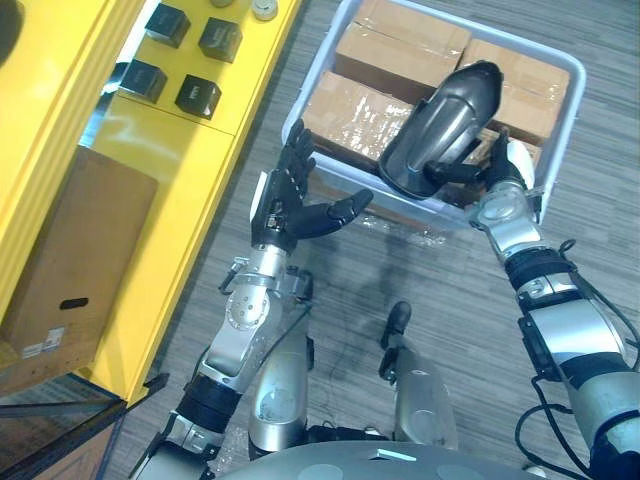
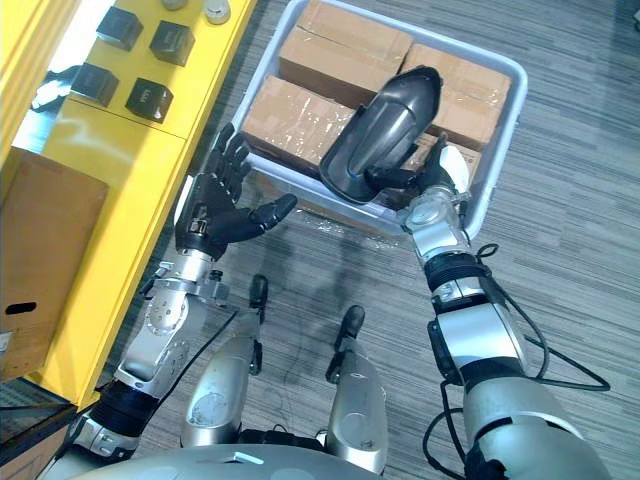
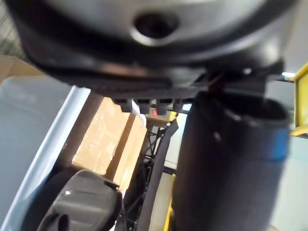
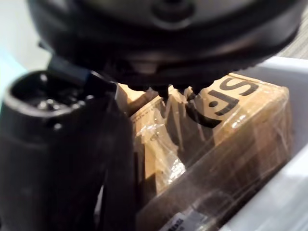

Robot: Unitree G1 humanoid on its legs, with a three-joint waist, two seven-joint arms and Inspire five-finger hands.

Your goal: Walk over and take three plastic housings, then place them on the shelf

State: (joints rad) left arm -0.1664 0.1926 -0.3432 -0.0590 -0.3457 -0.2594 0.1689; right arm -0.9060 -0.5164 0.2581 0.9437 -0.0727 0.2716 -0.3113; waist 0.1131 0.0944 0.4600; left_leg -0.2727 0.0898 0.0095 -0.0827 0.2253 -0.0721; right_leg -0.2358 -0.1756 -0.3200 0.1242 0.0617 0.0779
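Observation:
A dark grey plastic housing (image 1: 445, 125) with a curved shell lies tilted in the near right part of a pale bin (image 1: 570, 110). My right hand (image 1: 503, 170) is open at its lower edge, fingers spread at the rim, the white-covered thumb behind. In the right eye view the housing (image 2: 385, 130) stands just above the right hand (image 2: 440, 182). My left hand (image 1: 290, 205) is open, fingers straight and thumb stretched right, along the bin's near side, holding nothing; the left hand (image 2: 215, 215) is apart from the housing.
The bin holds film-wrapped cardboard boxes (image 1: 400, 40). A yellow shelf (image 1: 200, 150) runs along the left with several small black boxes (image 1: 198, 95) on it and a large cardboard box (image 1: 75, 250) lower down. Grey striped carpet lies between shelf and bin.

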